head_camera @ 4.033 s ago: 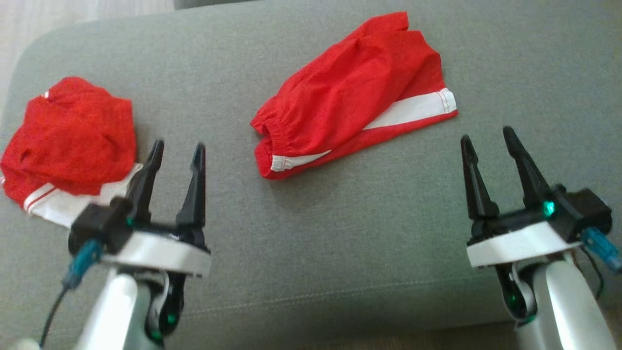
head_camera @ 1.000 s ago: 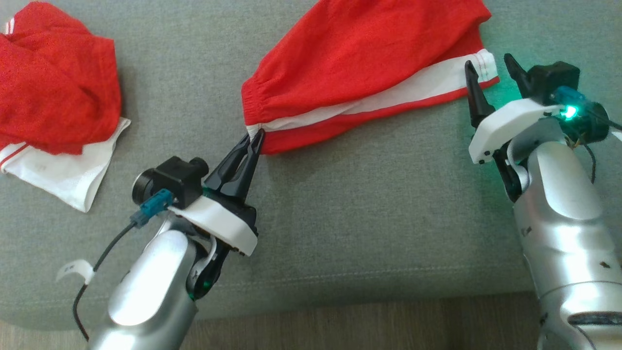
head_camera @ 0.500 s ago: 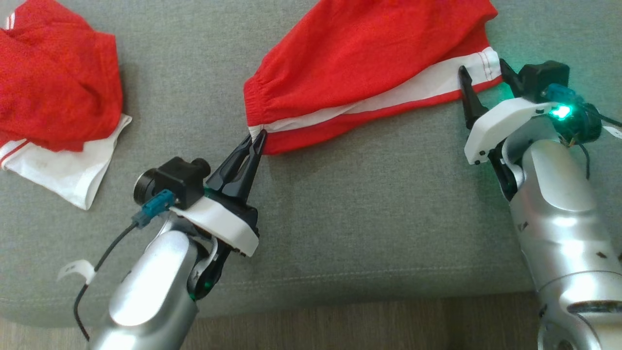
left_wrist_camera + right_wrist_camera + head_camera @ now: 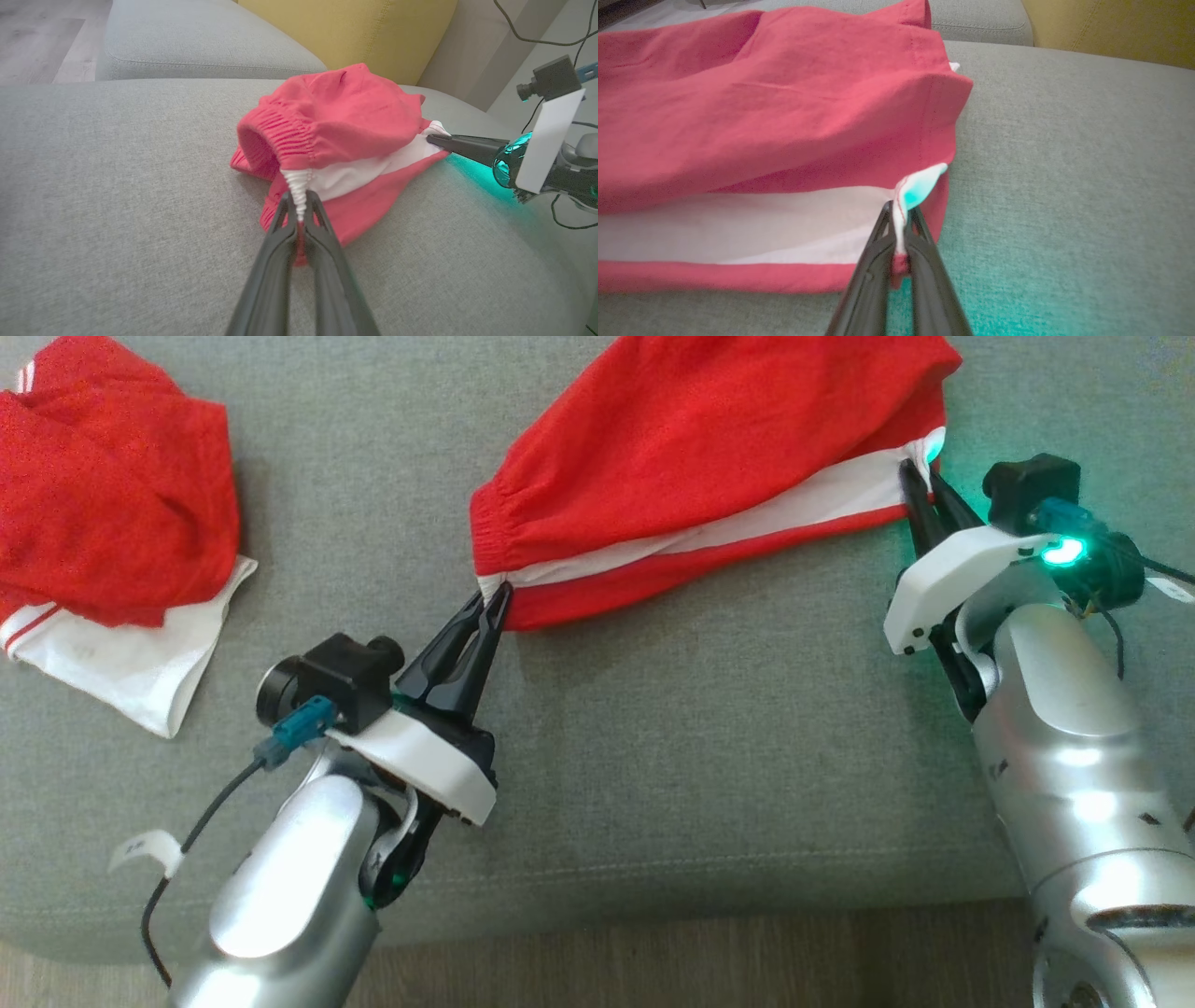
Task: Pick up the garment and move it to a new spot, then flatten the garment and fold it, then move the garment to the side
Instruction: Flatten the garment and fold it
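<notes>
Red cloth bunched at the upper left of the head view is a spare garment [image 4: 112, 513], not in my grasp. My left gripper [image 4: 495, 600] pinches the waistband corner of the red shorts [image 4: 691, 448], lying centre top on the grey cushion [image 4: 653, 756]; my right gripper [image 4: 921, 478] clamps the white hem corner, upper right. Opposite ends held, I judge, so the shorts lift spread.

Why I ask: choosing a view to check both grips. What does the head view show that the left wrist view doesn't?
Head view adds a second crumpled red-and-white garment at the left. Left wrist view adds a yellow cushion behind. Both show the red shorts, left gripper shut on the waistband, right gripper shut on the hem.
</notes>
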{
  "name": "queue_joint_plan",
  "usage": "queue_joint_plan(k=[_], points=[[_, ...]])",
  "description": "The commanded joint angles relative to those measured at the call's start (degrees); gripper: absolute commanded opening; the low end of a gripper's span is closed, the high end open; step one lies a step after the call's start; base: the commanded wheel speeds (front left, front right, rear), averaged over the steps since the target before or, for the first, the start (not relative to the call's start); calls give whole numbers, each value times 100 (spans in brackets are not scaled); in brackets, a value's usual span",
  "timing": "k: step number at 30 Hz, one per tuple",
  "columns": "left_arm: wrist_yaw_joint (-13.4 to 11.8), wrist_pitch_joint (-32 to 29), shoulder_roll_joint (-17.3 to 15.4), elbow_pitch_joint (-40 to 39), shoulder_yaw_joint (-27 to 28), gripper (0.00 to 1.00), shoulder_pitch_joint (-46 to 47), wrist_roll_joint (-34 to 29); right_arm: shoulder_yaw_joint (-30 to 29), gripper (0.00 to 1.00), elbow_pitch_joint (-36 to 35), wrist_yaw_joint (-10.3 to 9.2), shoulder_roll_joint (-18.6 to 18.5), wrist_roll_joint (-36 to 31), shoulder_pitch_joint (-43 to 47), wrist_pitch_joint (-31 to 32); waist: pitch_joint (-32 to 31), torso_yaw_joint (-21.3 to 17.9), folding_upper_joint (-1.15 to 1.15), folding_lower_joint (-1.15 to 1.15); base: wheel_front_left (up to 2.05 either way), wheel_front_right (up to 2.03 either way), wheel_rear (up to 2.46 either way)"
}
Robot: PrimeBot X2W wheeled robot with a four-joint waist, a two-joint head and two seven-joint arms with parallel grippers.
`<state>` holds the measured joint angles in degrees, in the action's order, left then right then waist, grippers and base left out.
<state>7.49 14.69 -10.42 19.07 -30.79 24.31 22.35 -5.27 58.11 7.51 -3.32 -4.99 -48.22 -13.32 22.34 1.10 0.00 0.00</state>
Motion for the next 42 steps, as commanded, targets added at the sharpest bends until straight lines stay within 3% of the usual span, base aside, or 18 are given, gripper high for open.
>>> queue_joint_plan(k=[1,9,15,20,27,35,42], points=[[0,30,-97,-120,183,0,165,41,114,0,-119,-2,45,-23,-141,-87,-30,-5,0,0,0,0,0],[0,30,-102,-105,284,0,72,56,180,0,-321,-2,45,-148,42,-150,-265,-57,0,0,0,0,0],[0,30,-125,-231,483,0,-62,59,445,0,-926,-2,45,-58,324,-165,-603,-117,0,0,0,0,0],[0,30,-212,-475,649,0,-133,185,856,0,-1649,-2,37,304,691,-166,-990,-178,0,0,0,0,0],[-1,23,-502,-928,924,0,-44,365,1469,0,-2600,-2,-314,1516,966,-118,-1549,-277,0,0,0,0,0],[-173,-311,-665,-1655,1328,0,117,743,1364,0,-3566,-2,-545,2466,1075,582,-2070,-363,0,0,0,0,0],[-404,-543,-621,-2224,1525,0,167,977,1198,0,-4440,-2,-558,2503,1255,824,-2331,-341,0,0,0,0,0]])
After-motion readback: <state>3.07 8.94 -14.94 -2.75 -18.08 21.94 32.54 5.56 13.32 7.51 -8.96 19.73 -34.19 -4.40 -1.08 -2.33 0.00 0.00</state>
